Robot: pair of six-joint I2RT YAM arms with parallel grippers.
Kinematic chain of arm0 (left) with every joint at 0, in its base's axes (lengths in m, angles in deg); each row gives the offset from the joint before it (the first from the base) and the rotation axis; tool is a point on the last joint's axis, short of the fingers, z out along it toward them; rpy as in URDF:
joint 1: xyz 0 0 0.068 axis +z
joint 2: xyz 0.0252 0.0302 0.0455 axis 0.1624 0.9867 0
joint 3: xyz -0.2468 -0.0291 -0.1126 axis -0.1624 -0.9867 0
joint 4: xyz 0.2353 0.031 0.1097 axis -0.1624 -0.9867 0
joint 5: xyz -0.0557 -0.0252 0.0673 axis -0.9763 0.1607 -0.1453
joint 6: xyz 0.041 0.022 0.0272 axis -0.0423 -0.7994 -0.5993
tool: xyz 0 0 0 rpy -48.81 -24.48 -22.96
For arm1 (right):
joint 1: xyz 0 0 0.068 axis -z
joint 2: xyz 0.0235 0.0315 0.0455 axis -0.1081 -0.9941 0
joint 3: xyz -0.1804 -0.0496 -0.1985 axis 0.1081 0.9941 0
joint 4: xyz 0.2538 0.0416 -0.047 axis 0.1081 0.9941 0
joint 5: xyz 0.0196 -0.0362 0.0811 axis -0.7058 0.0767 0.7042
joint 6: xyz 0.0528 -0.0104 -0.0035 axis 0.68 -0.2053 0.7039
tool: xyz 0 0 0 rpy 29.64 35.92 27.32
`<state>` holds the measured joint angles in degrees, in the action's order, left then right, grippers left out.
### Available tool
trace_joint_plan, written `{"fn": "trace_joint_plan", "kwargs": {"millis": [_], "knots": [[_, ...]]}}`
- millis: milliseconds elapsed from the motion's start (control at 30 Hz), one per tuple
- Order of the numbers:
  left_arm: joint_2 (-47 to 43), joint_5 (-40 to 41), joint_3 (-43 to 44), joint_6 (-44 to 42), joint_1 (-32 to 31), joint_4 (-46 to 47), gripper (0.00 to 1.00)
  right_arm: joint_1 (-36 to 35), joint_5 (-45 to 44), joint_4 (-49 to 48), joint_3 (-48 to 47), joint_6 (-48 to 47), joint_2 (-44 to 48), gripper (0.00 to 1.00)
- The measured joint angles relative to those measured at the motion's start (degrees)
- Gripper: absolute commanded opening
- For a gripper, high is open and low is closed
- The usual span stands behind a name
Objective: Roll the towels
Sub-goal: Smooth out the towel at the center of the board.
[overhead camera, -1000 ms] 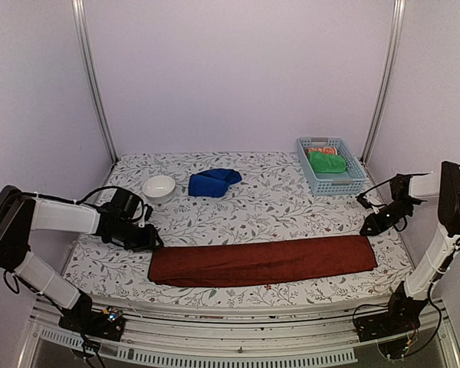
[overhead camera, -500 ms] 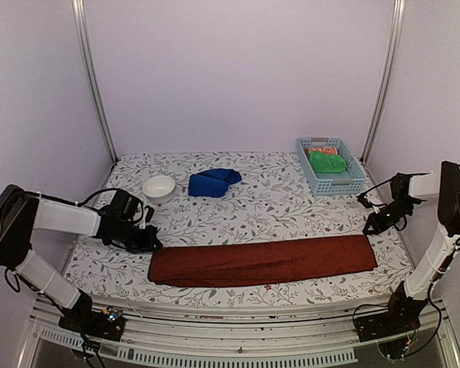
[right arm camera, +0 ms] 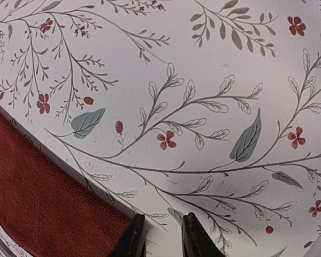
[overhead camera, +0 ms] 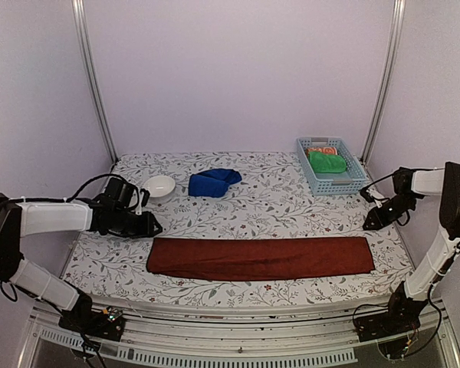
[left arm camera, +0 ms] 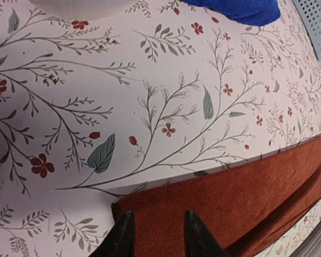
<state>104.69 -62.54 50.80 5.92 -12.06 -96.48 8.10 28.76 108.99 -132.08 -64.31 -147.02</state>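
Top external view: the red towel point(overhead camera: 261, 258), a dark brick shade, lies flat and unrolled across the near part of the table point(overhead camera: 268, 211), which wears a floral cover. It runs almost from one side to the other, its long edges roughly in line with the table's front edge. The blue towel point(overhead camera: 213, 182) sits further back, left of centre, bunched in a loose heap rather than spread. Just to its left stands a white bowl point(overhead camera: 159, 186), near the heap but not touching it. In the far right corner is a pale blue basket point(overhead camera: 302, 161), with a green cloth point(overhead camera: 326, 162) in it and an orange patterned cloth point(overhead camera: 319, 150) behind the green one.

The left gripper point(overhead camera: 148, 228) reaches in low from the left, just beyond the red towel's far left corner, and the bowl stands close behind that arm. The right gripper point(overhead camera: 370, 222) hangs just beyond the far right corner of the same towel, with the basket well behind it.

From the left wrist, the two fingers point(left arm camera: 123, 238) stand a little apart with nothing between them, over the towel's end. Whether they touch the cloth I can't tell. The blue heap and the bowl's edge peek in at the top of that view. From the right wrist, the fingers point(right arm camera: 135, 238) show a narrow gap, also holding nothing. They sit over the floral cover, just beside the towel's corner.
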Motion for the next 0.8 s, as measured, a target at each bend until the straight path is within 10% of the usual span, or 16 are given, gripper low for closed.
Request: {"fn": "trace_joint_plan", "kwargs": {"millis": [800], "knots": [[7.2,1.3,-1.6,1.6,0.1,1.0,0.26,0.0,1.8,2.0,2.4,-1.5,-2.4,0.15]]}}
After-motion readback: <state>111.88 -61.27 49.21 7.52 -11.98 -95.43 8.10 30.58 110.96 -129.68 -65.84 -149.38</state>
